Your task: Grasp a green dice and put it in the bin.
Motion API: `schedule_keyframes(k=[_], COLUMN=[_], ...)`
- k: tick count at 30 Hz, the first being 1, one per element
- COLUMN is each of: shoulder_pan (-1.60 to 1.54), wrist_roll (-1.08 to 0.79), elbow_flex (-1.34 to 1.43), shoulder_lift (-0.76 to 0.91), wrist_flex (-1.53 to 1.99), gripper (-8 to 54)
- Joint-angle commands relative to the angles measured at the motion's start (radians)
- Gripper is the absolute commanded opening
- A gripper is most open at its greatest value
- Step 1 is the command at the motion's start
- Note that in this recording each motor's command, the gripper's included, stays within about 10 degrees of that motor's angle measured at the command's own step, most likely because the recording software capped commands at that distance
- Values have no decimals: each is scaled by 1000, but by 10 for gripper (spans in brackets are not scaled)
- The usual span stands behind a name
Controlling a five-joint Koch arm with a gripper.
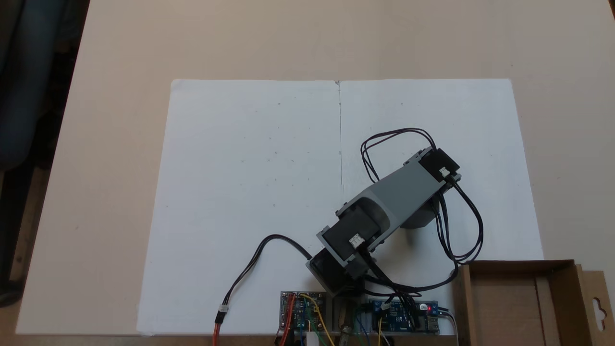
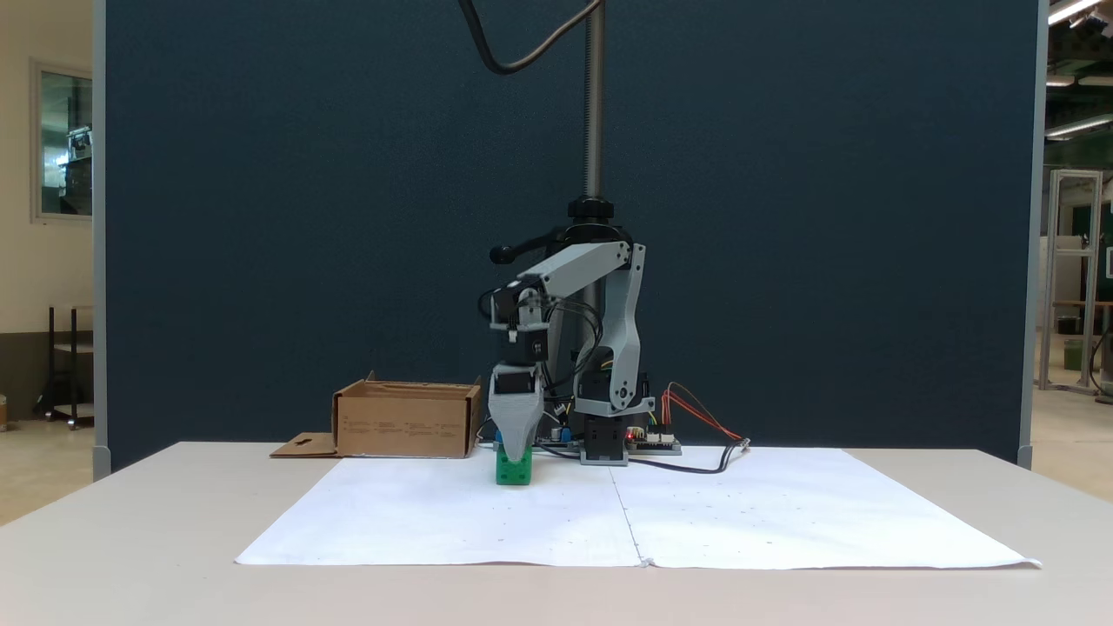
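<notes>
Arm [image 1: 384,202]: folded forward over the white sheet [image 1: 250,192], forearm angled toward the right in the top-down fixed view; wrist turned straight down in the front fixed view, so that the claw meets the die from above.

Claw [image 2: 514,459]: grey, tapering, pointing down onto the die; one jaw face turned to the front camera, the other behind it, so spread or pinching cannot be told; covered by the forearm in the top-down view.

Die [image 2: 514,470]: small, bright green, resting on the sheet just left of the centre fold in the front view; top edge touching or overlapped by the claw tip; apparently not yet lifted, bottom face level with the paper.

Bin [image 2: 407,421]: brown cardboard box, open side up, standing on the tabletop [image 2: 130,539] beside the sheet, near the arm's base; left of the die in the front view, at the lower right corner in the top-down view [image 1: 521,302]; flap with hang-hole lying flat outward; placed within short reach for the drop.

Boards [image 1: 302,310]: at the arm's foot, wired with loose cables, a red light showing.

Step, as judged: grasp at the die, carry to bin still to come.

Risk, as judged: die slipping sideways if pinched off-centre.
</notes>
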Motion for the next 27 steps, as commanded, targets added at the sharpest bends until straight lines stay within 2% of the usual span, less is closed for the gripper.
schedule_keyframes(k=[1,27], shoulder_pan=[5,6], wrist_roll=[3,6], elbow_flex=[-11,37], shoulder_lift=[-2,-31], wrist_flex=[-31,-166], gripper=[459,432])
